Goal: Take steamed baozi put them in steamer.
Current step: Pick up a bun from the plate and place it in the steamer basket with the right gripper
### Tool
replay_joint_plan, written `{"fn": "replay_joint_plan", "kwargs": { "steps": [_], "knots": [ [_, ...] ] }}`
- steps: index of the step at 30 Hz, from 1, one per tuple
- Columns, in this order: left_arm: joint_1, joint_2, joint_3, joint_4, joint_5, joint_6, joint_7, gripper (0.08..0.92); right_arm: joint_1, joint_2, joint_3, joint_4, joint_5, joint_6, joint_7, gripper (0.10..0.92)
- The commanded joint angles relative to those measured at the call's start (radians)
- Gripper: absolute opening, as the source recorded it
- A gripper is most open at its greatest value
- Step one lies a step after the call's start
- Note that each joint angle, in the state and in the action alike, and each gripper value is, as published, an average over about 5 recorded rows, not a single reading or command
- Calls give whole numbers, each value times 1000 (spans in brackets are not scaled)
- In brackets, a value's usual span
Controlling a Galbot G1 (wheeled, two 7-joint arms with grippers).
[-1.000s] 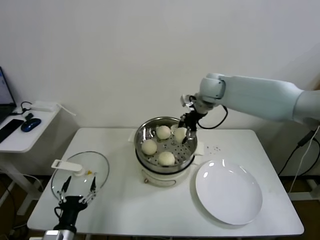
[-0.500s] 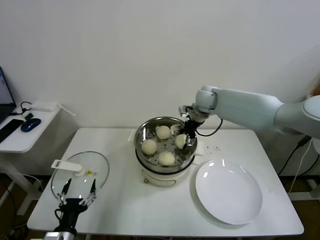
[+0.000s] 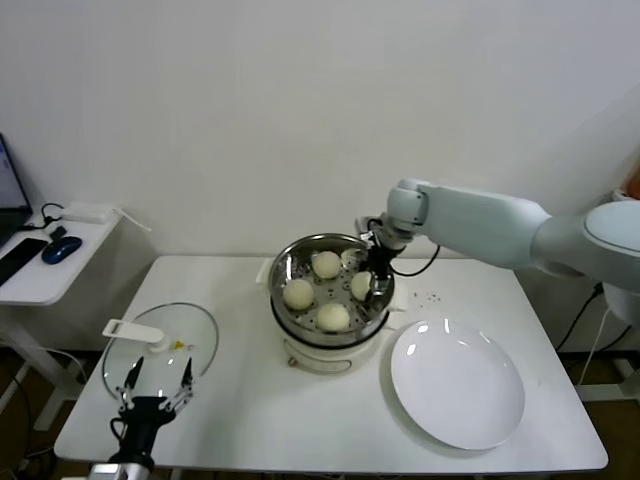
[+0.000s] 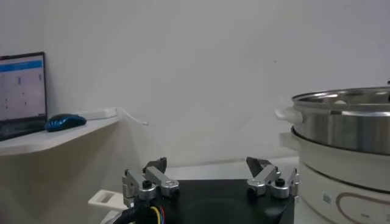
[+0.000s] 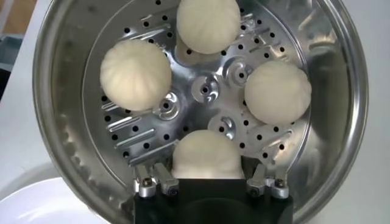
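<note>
Down at the near left corner of the white bench (image 3: 250,420), left claw (image 3: 156,385) parked low, fingers spread apart on nothing, just out of the way beside the round glass lid with white handle (image 3: 160,343). Off to the right, flat white plate (image 3: 457,383) sitting bare. Farther back, shiny round stainless-steel steamer basket (image 5: 58,109) on its white cooker base, with all four cream-white steamed baozi (image 5: 135,74) spaced around the perforated floor. Right claw (image 5: 206,182) reaching down inside at the right rim, fingers either side of one bun; can't tell whether squeezing or not. Looks like the pick-up step.
</note>
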Motion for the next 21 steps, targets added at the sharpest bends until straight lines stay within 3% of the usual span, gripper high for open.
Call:
{"fn": "replay_joint_plan", "kwargs": {
  "steps": [1,6,21],
  "knots": [
    [1,-1,1,2,0,-1,0,823,-12,6,9,-19,-12,4,-1,754],
    [2,-1,0,1,0,-1,0,823,3,3,14,-11,-2,6,-13,818],
    [8,-1,-4,-12,12,-5,0,823,263,-181,-56,252,168,62,-23,823]
  ]
}}
